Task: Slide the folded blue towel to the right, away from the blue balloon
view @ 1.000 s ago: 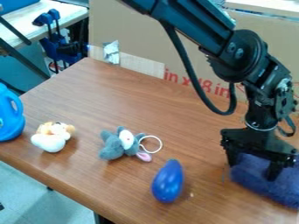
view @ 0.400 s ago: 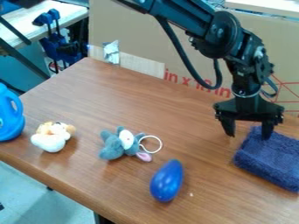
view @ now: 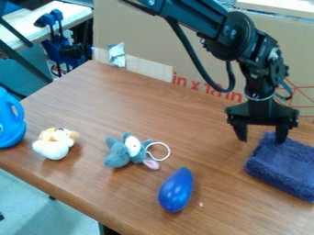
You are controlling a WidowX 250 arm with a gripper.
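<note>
Hanging: spread jaws | contact with towel [view: 283, 167]: unclear | cut off: towel, jug [view: 8, 124]

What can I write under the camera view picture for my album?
The open black pincer hangs by a folded blue towel, near a blue eggplant-shaped toy.

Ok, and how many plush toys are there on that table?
2. The white-and-tan one sits near the blue jug; the gray one, with a white ring, lies between the first and the blue eggplant-shaped thing.
</note>
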